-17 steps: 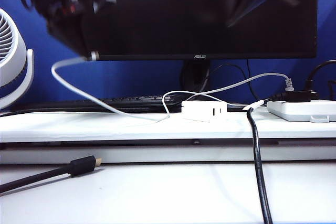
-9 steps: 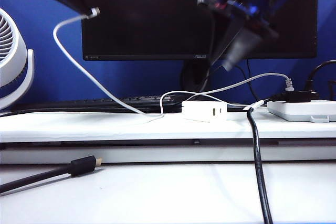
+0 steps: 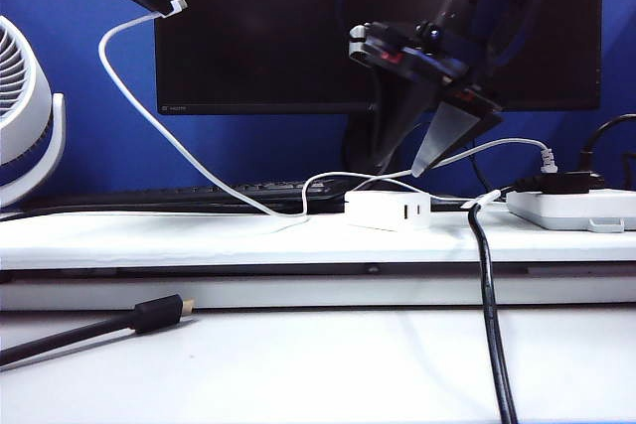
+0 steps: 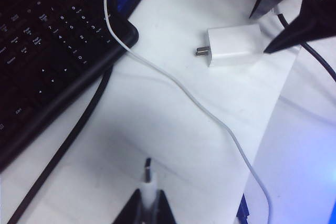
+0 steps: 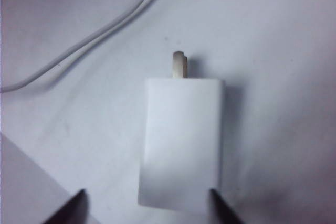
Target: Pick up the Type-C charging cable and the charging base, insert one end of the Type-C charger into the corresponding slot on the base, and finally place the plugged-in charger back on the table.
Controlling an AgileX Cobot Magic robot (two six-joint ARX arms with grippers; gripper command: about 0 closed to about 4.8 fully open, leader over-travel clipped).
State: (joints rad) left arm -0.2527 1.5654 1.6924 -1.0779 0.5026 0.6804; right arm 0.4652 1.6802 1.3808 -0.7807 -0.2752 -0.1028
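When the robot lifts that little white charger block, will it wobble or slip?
Probably not much. The charging base looks stiff and boxy, likely light. Its smooth sides could be slippery. The right end effector, open, hovers above it; the left end effector holds the floppy Type-C charging cable.

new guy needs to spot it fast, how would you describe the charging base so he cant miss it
Find the black monitor; beneath it on the white table sits the charging base, under the open right gripper. It's a small white block with two front ports, unlike the bigger flat power strip.
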